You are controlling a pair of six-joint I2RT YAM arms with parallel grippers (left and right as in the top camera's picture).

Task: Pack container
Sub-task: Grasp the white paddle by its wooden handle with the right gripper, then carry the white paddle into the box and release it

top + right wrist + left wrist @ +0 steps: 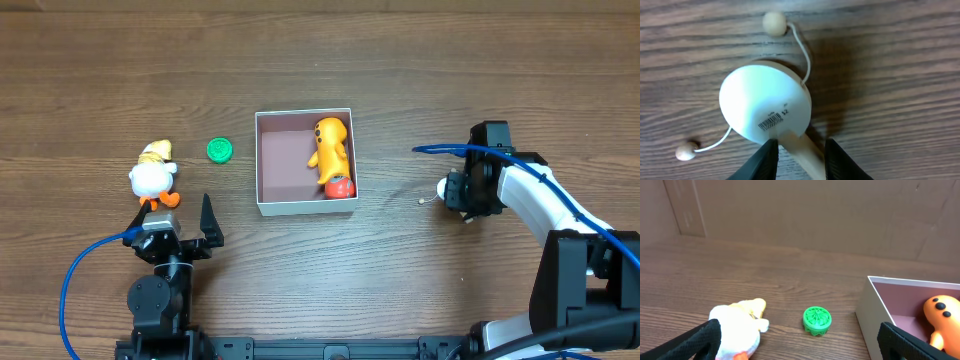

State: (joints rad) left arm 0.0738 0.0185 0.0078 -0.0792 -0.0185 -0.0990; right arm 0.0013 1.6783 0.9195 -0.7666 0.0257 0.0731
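Note:
The container (262, 160) is a square white box with a pink-brown inside, at the table's middle. In it lie a yellow-orange spotted toy (332, 145) and a small red toy (340, 187). Its corner also shows in the left wrist view (872, 310). My left gripper (182, 232) is open and empty at the front left, just in front of a white duck plush (153, 178) and a green round cap (220, 150). My right gripper (799, 157) is right of the container, closing on the wooden handle of a white rattle drum (765, 105) with two beads on strings.
The duck (737, 330) and the green cap (817, 320) lie on the wood table left of the container. A brown cardboard wall stands at the far edge in the left wrist view. Blue cables run from both arms.

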